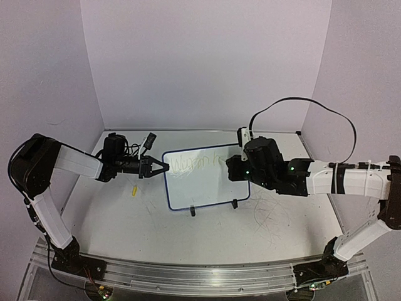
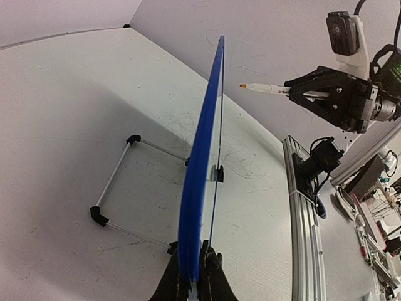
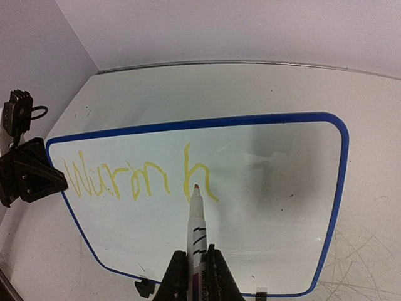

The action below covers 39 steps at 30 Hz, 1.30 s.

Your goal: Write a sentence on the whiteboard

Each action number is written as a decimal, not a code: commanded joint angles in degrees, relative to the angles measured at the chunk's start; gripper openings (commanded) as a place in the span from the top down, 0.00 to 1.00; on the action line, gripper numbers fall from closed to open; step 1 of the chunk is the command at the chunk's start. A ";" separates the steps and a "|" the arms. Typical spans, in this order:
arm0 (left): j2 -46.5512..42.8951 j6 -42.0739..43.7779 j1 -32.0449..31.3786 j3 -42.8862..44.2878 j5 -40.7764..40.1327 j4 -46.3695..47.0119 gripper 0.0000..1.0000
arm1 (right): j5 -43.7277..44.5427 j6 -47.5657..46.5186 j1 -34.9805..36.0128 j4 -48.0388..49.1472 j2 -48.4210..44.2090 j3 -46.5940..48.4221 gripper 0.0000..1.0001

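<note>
Whiteboard (image 1: 207, 188) stands on the desk (image 1: 125, 226), nearer its far edge. Left gripper (image 1: 161, 167) pinches its left edge. Right gripper (image 3: 195, 269) pinches a marker (image 3: 196, 219), tip at the yellow sentence (image 3: 125, 179), last letter.

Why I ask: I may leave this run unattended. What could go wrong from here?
1. The left gripper pinches only the thin edge of the whiteboard; pressure from the marker in the right gripper might tilt or slip it.
2. The sentence is pale yellow on white; light contact could leave later strokes too faint to read.
</note>
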 commanded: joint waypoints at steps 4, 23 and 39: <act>-0.05 3.73 -0.03 1.06 -7.51 -4.29 1.00 | 3.65 1.12 -0.23 1.72 -2.04 -0.90 1.00; -0.50 4.08 -0.21 1.06 -7.49 -4.64 1.00 | 3.47 0.62 -0.46 1.24 2.74 3.26 1.00; -0.47 4.30 -0.22 1.48 -7.45 -5.15 1.00 | 5.55 1.98 -0.52 0.63 4.88 4.18 1.00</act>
